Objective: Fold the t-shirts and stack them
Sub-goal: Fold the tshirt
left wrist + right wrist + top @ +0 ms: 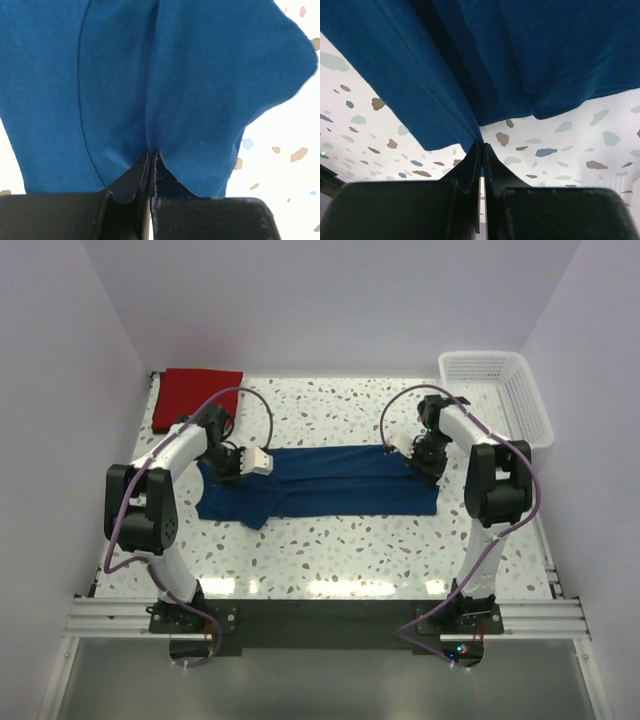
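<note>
Shirt layout first: the navy t-shirt lies on the bench as a long strip running left to right between the two arms, so each arm has one end of it right at its fingertips. Neither arm is really nearer; they split it.

The left end effector sits at the sleeve end, fingers pressed together with a ridge of navy fabric pinched between them. The right end effector is at the hemmed end, also squeezed tight on an edge of the cloth, with speckled bench showing underneath.

The red t-shirt is already folded in the far-left corner, behind the left arm.

My guess is the next fold goes across that long axis, so both ends need to travel together or the strip will skew.
</note>
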